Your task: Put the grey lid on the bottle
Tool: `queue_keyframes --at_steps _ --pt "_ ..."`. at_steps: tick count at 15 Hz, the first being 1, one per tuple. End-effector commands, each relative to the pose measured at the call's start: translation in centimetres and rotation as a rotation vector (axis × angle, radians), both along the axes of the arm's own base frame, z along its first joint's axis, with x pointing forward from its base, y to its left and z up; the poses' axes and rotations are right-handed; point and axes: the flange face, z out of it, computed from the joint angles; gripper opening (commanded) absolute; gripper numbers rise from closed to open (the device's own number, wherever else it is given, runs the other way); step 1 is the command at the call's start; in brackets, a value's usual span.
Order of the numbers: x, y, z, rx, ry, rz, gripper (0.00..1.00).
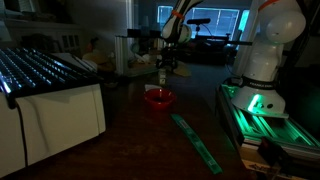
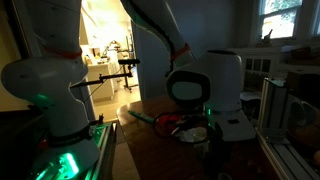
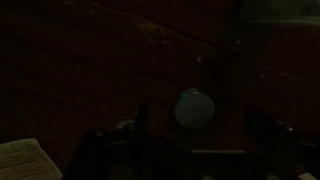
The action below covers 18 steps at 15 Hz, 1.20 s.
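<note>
gripper (image 1: 165, 58) upper centre of frame, bottle (image 1: 162, 76) just under it, red bowl (image 1: 158, 98) below. grey lid (image 3: 194, 108) centre of wrist view. too dark to tell gripper opening or hold.

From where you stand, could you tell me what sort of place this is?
Likely a dim room in a home: the robot's white base on a green-lit metal frame, cluttered desks behind.

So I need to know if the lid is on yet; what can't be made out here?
Gripper: exterior view, tiny and dark; open or shut unclear.
Bottle: too small to see its top.
Red bowl: partly hidden by a white housing in an exterior view.
Wrist view: nearly black; a round grey shape, lid or bottle top unclear.
</note>
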Motion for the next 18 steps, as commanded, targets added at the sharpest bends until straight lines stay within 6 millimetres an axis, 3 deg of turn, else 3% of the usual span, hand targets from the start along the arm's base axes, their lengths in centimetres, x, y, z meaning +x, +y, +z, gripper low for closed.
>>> queue_keyframes --at_steps 1,2,3,5,7,10,11,12,13,15,16,18 --pt "1.1 -0.6 -1.7 -0.01 -0.002 -0.016 0.89" --pt "1.4 -0.7 -2.1 -0.01 -0.003 -0.016 0.84" --pt "1.6 -0.8 -2.4 -0.01 -0.002 -0.014 0.89" --pt "2.0 -0.8 -2.8 -0.009 0.002 -0.011 0.89" --pt "2.4 -0.9 -3.1 -0.011 0.005 -0.009 0.86" --pt "2.6 -0.7 -3.5 -0.013 0.013 -0.001 0.75" --pt "2.7 -0.6 -3.6 -0.013 0.015 0.0 0.76" --pt "2.7 -0.6 -3.8 -0.013 0.019 0.001 0.64" --pt "2.8 -0.5 -3.8 -0.014 0.02 0.002 0.66" --pt "2.9 -0.5 -3.6 -0.014 0.018 0.002 0.48" --pt "3.0 -0.5 -3.3 -0.014 0.013 0.003 0.33" --pt "3.0 -0.5 -2.7 -0.018 0.008 0.002 0.23"
